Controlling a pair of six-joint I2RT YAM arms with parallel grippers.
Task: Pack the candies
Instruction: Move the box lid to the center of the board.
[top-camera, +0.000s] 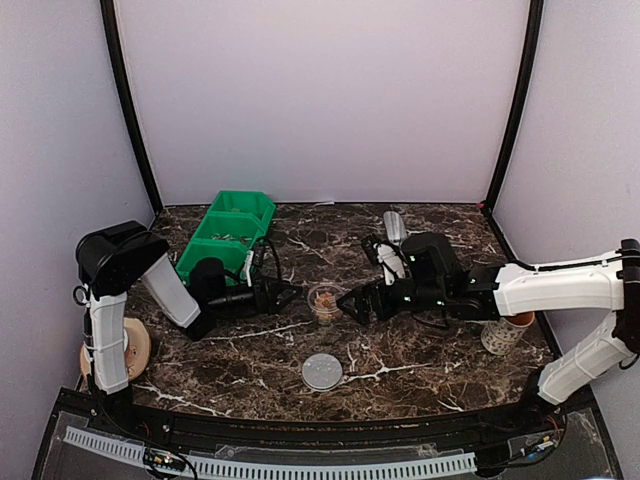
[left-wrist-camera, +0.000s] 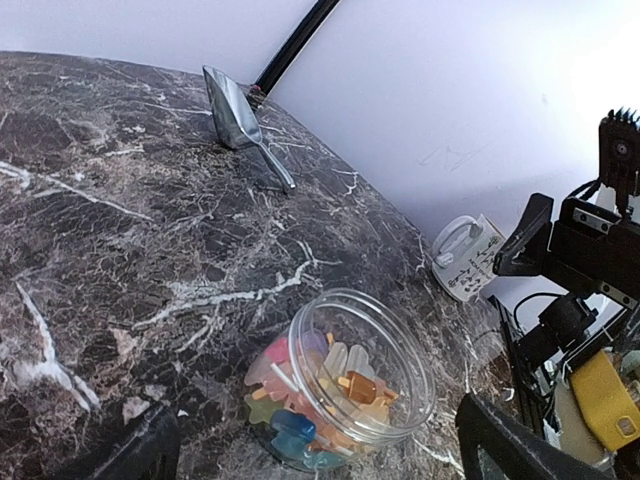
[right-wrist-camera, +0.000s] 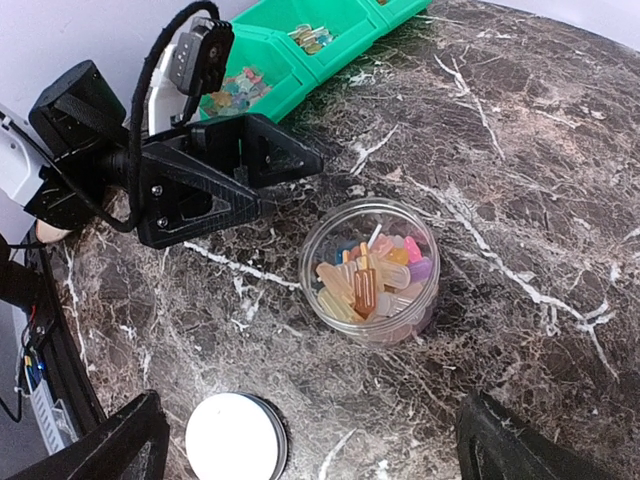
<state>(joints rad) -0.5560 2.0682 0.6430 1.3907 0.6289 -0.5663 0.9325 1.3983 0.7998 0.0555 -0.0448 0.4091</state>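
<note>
The candies (right-wrist-camera: 368, 275) are small coloured popsicle-shaped sweets piled in a clear round tub (top-camera: 324, 302) that stands open at the table's middle. They also show in the left wrist view (left-wrist-camera: 330, 390). More candies (right-wrist-camera: 235, 85) lie in the green bin (top-camera: 230, 232). The tub's white lid (top-camera: 322, 371) lies flat in front of it, and shows in the right wrist view (right-wrist-camera: 237, 437). My left gripper (top-camera: 288, 294) is open and empty just left of the tub. My right gripper (top-camera: 351, 304) is open and empty just right of it. Neither touches the tub.
A metal scoop (top-camera: 393, 225) lies at the back, also in the left wrist view (left-wrist-camera: 240, 110). A patterned mug (top-camera: 500, 335) stands at the right by my right arm. A round wooden disc (top-camera: 135, 347) sits at the far left edge.
</note>
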